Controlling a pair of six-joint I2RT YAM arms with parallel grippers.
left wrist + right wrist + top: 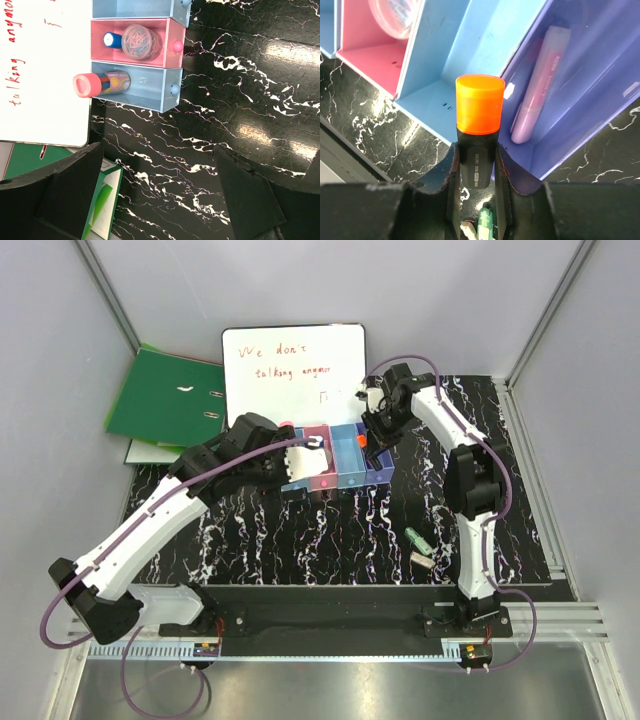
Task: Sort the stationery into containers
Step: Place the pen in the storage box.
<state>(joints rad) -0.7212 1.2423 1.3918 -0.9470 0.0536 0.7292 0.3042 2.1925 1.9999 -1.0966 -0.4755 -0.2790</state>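
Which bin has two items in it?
The pink bin: it holds the blue-capped tube and the clear pot; the other bins show one item or none.

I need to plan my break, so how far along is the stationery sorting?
Binned: pink-capped cylinder, blue-capped tube, clear pot, pink bar. In hand: the right gripper holds the orange-capped marker over the light blue bin. Remaining: green stick and a pale item on the table.

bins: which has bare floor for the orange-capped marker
The light blue bin between pink bin and purple bin is bare. The clear pot and blue-capped tube crowd the pink one; the purple has a strip beside the pink bar.
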